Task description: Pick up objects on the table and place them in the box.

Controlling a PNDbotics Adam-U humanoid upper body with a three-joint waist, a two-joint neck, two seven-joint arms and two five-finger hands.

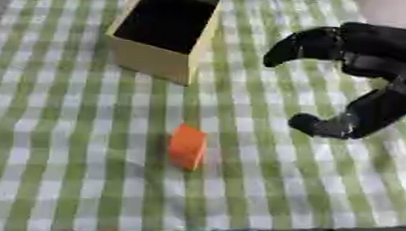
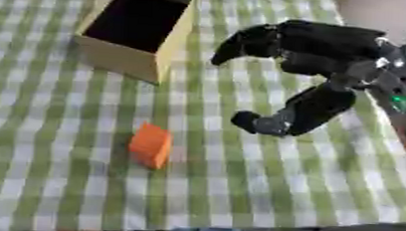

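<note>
The right hand [image 2: 318, 68] is black with silver-grey metal joints, with a broad rounded palm housing, thick tapered fingers [image 1: 302, 45] ending in blunt rounded tips, and a wrist section of silver-grey metal parts carrying a small green spot at its outer edge.

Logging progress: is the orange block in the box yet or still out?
Out. The orange block lies on the checked cloth, apart from the box; the right hand hovers open beside it, holding nothing.
</note>
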